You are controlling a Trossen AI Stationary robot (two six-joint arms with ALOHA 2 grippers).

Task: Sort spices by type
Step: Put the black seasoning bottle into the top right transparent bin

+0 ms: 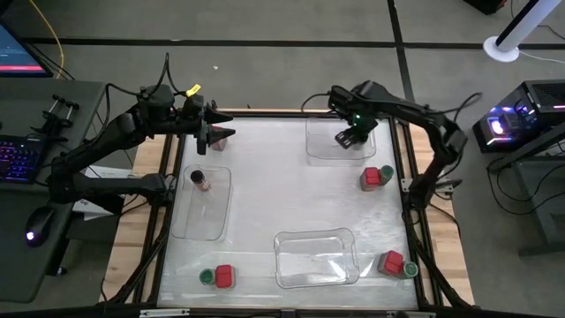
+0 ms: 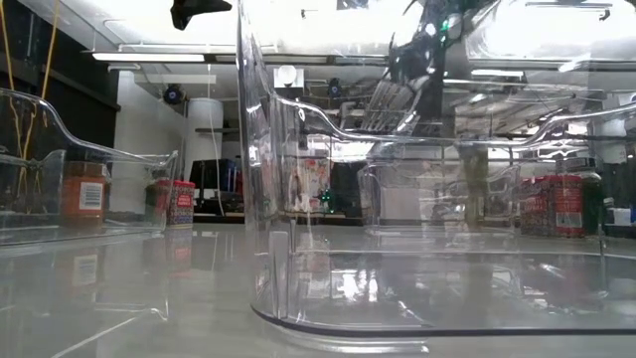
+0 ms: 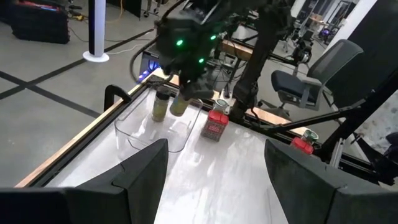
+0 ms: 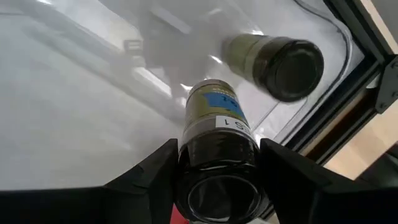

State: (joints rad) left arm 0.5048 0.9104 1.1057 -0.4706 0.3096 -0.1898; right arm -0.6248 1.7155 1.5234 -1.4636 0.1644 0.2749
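My right pincer clamps a dark-lidded, olive glass spice jar near its lid. Rigid, slick, probably light; I grip the shoulder. Left pincer gapes empty.

A robotics lab or research workspace is indicated. The work table is framed by dark rails and stands on a grey tiled floor. At 9 o'clock of the table a desk is seen carrying a backlit keyboard, a mouse and a monitor. At 3 o'clock a lit computer case is placed. An office chair and open ceiling strip lighting are visible beyond the table.
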